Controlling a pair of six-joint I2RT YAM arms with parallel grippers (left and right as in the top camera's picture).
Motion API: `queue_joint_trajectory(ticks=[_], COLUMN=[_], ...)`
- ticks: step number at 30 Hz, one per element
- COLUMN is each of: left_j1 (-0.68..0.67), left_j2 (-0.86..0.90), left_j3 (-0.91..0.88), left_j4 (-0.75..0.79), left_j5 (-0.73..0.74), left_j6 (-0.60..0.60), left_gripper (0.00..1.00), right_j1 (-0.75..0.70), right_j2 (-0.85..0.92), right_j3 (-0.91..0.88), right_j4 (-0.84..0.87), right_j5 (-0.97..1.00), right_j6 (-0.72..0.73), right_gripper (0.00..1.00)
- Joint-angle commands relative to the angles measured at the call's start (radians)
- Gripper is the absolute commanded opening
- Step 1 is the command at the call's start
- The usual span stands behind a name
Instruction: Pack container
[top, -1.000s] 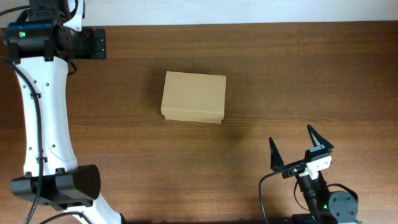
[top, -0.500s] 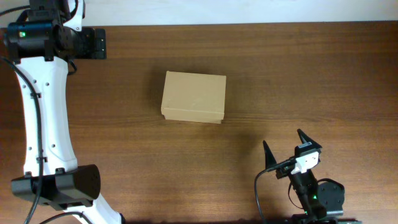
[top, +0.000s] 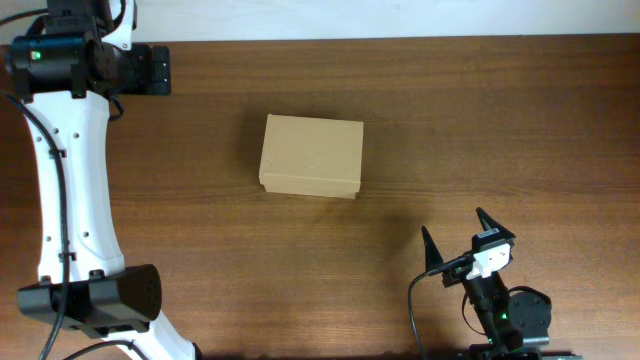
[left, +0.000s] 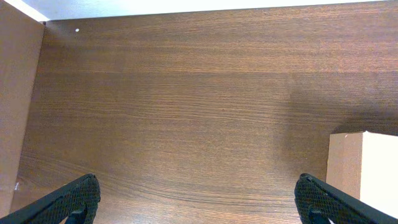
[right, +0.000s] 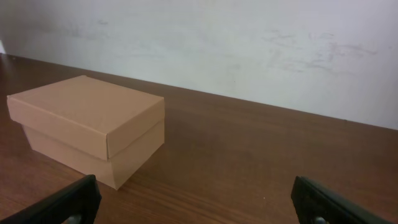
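Box closed on desk, ahead-left of my right claw, well apart; both claws spread, empty. Left claw parked far off, I judge.

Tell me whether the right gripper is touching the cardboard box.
Apart. The overhead view shows bare wood between the open right gripper and the closed box; the right wrist view confirms the gap.

The closed lid hides what is inside the small tan-brown cardboard box; the left wrist view cuts it at the right edge, and both wrist views crop their fingertips
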Motion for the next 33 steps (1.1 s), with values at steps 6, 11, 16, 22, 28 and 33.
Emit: queue_joint_trajectory(ticks=[6,11,16,22,28,33], left_j1=[0.004,0.003,0.001,-0.06,-0.116,-0.116], left_j2=[0.005,-0.02,-0.193,-0.583,-0.931,-1.195], left_j3=[0.005,0.004,-0.105,-0.687,-1.19,-1.544], left_j4=[-0.002,-0.001,0.132,0.729,1.01,1.093], left_j5=[-0.007,-0.007,0.059,0.137,0.137,0.137], left_j6=[0.001,0.001,-0.003,-0.003,-0.003,-0.003], left_gripper=[1.0,1.0,1.0,1.0,1.0,1.0], right_j1=[0.0,0.0,0.0,0.0,0.0,0.0], right_j2=[-0.013,-0.013,-0.013,-0.013,-0.013,-0.013], right_j3=[-0.016,-0.016,-0.016,-0.016,-0.016,-0.016], right_j4=[0.007,0.007,0.007,0.007,0.007,0.007], right_j5=[0.005,0.005,0.005,0.005,0.005,0.005], right_j6=[-0.003,-0.003,-0.003,-0.003,-0.003,-0.003], right_gripper=[0.99,0.99,0.99,0.99,0.99,0.99])
